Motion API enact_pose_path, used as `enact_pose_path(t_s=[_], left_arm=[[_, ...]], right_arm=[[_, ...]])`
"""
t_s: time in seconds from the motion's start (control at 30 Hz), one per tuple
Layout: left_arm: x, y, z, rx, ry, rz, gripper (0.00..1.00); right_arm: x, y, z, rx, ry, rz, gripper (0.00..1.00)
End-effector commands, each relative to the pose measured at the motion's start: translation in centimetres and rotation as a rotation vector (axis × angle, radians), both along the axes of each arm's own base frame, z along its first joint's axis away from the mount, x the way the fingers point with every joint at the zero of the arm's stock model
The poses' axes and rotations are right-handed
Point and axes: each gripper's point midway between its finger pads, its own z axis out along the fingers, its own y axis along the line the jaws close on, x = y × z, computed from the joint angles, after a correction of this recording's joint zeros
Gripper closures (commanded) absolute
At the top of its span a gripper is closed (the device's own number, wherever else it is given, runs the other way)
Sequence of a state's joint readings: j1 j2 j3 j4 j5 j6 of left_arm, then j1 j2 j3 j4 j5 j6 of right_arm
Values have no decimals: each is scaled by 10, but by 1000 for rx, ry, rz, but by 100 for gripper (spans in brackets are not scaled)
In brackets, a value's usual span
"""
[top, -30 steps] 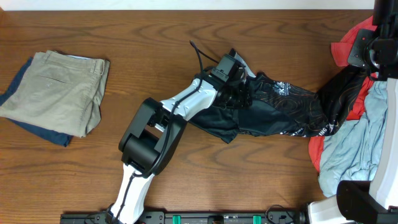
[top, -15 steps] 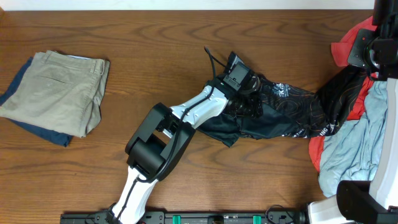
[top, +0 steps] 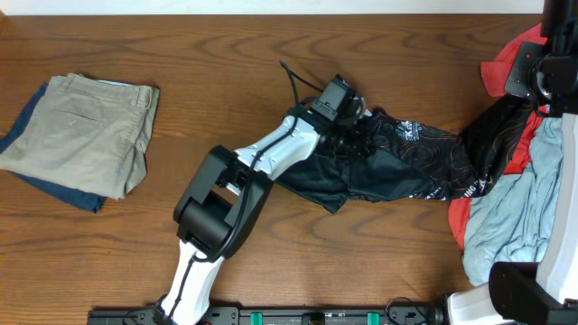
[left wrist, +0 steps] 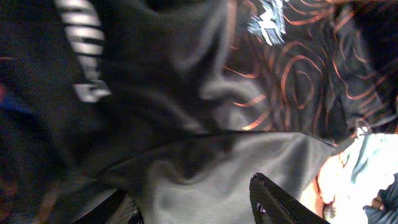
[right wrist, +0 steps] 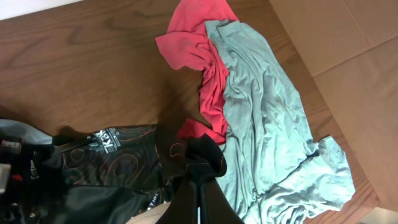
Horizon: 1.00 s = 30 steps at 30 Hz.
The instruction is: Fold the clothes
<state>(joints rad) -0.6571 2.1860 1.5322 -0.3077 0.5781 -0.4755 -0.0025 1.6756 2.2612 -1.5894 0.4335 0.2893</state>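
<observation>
You are, by the look of it, at the step of getting the black jersey (top: 406,158) off the heap and spread flat, so set the grip before you pull. The jersey lies crumpled right of the bench's (top: 226,54) middle, its right end running up against the red garment (right wrist: 199,37) and the light-blue garment (right wrist: 261,112) at the right edge. Your left tool (top: 350,143) is down on its left part. In the wrist view that tool (left wrist: 196,199) has its jaws partly apart with a fold of dark cloth between them, and I cannot tell whether they pinch it. Close on an edge or a shoulder, not a bunched middle, or you will likely drag several layers at once. Draw it toward the bare wood at the middle of the bench, low and slow, so it comes free without hauling the other garments along. Your right tool (right wrist: 200,163) is fully closed on the jersey's right end, holding it up. Stay well away from the khaki trousers (top: 86,131) near the left edge. White lettering (left wrist: 84,37) and a small logo patch (left wrist: 267,22) show on the jersey, but both are too blurred to read.
</observation>
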Motion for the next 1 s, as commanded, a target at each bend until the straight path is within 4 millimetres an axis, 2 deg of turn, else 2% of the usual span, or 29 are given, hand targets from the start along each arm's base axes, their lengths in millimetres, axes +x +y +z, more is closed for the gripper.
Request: enact_pose_path(t_s=[0.0, 0.13, 0.33, 0.57, 0.7, 0.97], left_arm=[[-6, -18, 27, -53, -27, -30, 46], [-8, -17, 22, -34, -21, -29, 46], [-7, -2, 2, 68, -17, 14, 46], [-6, -4, 3, 60, -30, 13, 46], [-15, -7, -2, 70, -22, -3, 47], [-28, -21, -4, 87, -49, -33, 55]], right_arm=[[-1, -3, 0, 6, -7, -22, 99], [-1, -3, 0, 6, -7, -22, 99], [-1, -3, 0, 6, -7, -22, 99], [-1, -3, 0, 6, -7, -22, 99], [-1, -3, 0, 6, -7, -22, 99], [-1, -3, 0, 6, -7, -22, 99]])
